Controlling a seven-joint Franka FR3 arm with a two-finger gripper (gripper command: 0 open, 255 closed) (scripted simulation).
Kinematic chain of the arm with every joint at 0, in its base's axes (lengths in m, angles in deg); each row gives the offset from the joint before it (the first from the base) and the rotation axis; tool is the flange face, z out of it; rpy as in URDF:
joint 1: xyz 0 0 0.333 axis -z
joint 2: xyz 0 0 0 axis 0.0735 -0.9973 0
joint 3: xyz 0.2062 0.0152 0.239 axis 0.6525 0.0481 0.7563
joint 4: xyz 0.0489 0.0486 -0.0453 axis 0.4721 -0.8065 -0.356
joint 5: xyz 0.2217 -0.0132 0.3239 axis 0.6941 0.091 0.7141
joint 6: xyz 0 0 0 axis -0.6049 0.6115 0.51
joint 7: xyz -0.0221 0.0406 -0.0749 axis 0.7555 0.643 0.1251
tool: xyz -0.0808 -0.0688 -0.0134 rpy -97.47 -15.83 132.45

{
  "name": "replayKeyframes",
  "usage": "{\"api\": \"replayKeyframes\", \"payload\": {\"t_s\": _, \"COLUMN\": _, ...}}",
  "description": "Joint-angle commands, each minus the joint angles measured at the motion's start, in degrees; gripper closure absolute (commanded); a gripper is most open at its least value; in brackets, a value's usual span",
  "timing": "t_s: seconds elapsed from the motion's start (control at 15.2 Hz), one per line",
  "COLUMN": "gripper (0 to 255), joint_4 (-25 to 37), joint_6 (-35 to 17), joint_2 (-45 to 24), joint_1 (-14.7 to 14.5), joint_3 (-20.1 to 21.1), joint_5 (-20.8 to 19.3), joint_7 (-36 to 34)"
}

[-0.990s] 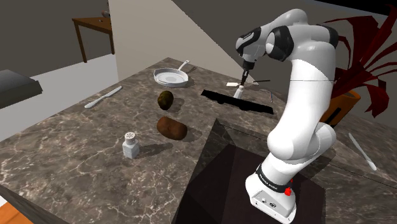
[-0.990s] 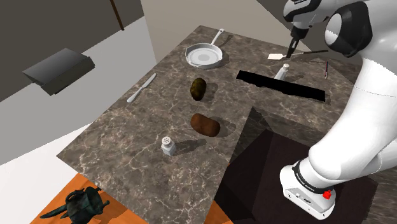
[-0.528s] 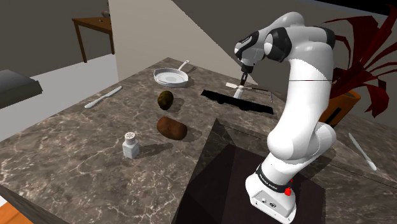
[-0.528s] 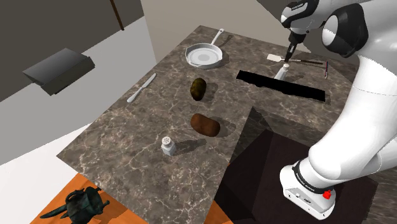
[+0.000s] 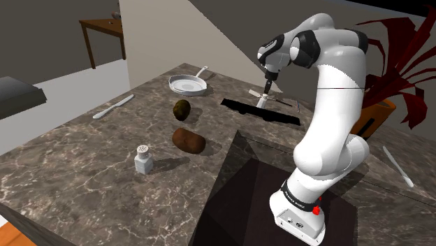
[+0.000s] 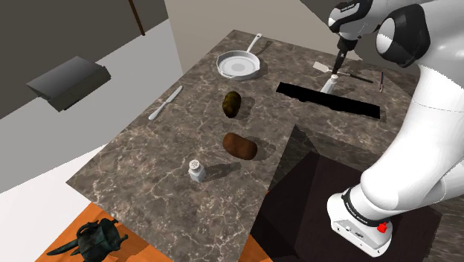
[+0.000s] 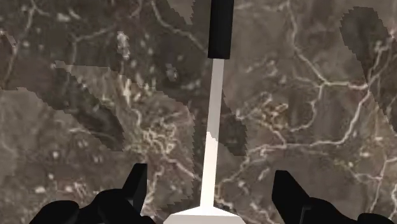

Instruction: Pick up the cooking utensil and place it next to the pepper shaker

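Our gripper hangs spread astride the spatula (fingers touching neither side). We see the spatula on the counter at the shoulder view's upper middle, with the pepper shaker well apart at lower left.

Over the last second I lowered the gripper in the shoulder view's upper right, closer to the spatula; the spatula's dark handle swung slightly toward that view's lower right.

On the marbled counter lie a white pan, a pale knife, an olive lump and a brown lump.
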Motion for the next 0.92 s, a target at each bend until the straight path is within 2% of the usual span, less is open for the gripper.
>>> {"api": "replayKeyframes", "payload": {"t_s": 0.0, "gripper": 0, "joint_4": 0.00, "joint_6": 0.00, "joint_2": 0.00, "joint_1": 0.00, "joint_3": 0.00, "joint_5": 0.00, "joint_7": 0.00}}
{"api": "replayKeyframes", "payload": {"t_s": 0.07, "gripper": 0, "joint_4": 0.00, "joint_6": 0.00, "joint_2": 0.00, "joint_1": 0.00, "joint_3": 0.00, "joint_5": 0.00, "joint_7": 0.00}}
{"api": "replayKeyframes", "payload": {"t_s": 0.33, "gripper": 0, "joint_4": 3.90, "joint_6": 6.18, "joint_2": 2.47, "joint_1": -0.37, "joint_3": -0.62, "joint_5": -1.23, "joint_7": -0.80}}
{"api": "replayKeyframes", "payload": {"t_s": 0.86, "gripper": 0, "joint_4": 3.89, "joint_6": 6.17, "joint_2": 2.48, "joint_1": -0.37, "joint_3": -0.62, "joint_5": -1.23, "joint_7": -0.80}}
